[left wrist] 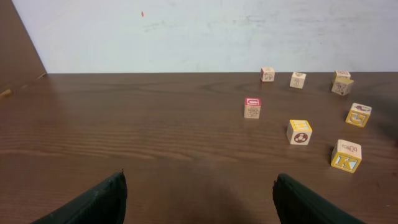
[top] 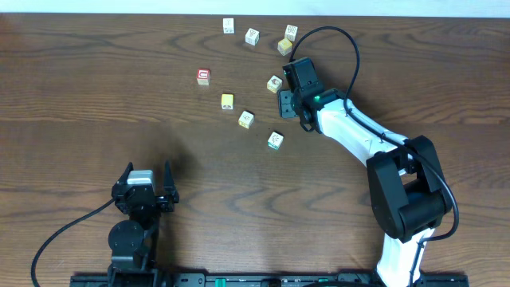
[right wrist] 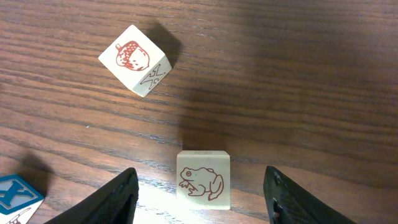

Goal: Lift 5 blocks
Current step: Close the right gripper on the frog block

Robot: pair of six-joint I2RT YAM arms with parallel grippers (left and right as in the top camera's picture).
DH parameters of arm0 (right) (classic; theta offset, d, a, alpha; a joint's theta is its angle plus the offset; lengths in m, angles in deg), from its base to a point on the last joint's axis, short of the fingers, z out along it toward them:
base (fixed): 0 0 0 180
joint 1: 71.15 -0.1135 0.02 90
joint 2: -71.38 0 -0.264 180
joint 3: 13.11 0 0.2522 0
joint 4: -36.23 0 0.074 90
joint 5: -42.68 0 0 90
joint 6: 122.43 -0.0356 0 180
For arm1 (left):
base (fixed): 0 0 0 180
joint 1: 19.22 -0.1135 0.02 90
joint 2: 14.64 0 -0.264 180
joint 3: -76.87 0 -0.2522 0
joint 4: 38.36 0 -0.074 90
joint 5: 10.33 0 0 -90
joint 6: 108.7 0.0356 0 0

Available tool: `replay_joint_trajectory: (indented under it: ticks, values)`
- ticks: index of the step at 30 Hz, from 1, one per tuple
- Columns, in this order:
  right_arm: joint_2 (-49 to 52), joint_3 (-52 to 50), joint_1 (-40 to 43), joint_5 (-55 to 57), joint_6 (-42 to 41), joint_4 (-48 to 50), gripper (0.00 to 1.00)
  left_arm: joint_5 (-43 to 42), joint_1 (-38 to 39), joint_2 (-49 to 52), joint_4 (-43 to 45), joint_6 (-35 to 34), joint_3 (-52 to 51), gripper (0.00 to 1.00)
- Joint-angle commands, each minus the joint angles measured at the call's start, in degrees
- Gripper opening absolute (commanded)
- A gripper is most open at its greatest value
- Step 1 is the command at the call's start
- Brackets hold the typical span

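Note:
Several small wooden blocks lie scattered over the far half of the table. My right gripper [top: 284,86] [right wrist: 199,186] is open and low over the table, its jaws either side of a cream block with a red frog [right wrist: 203,180] [top: 275,83]. There is a gap on each side and neither pad touches it. Beyond it in the right wrist view lies a tilted acorn block [right wrist: 135,59]. A blue-marked block [right wrist: 13,198] shows at the lower left edge. My left gripper [top: 147,169] [left wrist: 199,199] is open and empty near the table's front left, far from every block.
A red-faced cube [top: 204,76] [left wrist: 252,107] sits left of the group. Other blocks lie at the back [top: 229,25] [top: 253,36] [top: 291,32] and in front [top: 228,101] [top: 246,119] [top: 276,140]. The right arm's cable [top: 343,36] loops over the back right.

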Motion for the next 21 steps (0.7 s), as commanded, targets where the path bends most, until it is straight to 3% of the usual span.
replay_joint_trajectory:
  ticks: [1,21]
  values:
    - [-0.11,-0.28,-0.81,0.98,-0.83,0.15,0.62,0.66,0.22,-0.09,-2.36,-0.48,-0.98,0.75]
    - [2.56,-0.28,-0.81,1.22,-0.83,1.64,0.6,0.66,0.22,-0.09,-2.38,-0.48,-0.98,0.75]
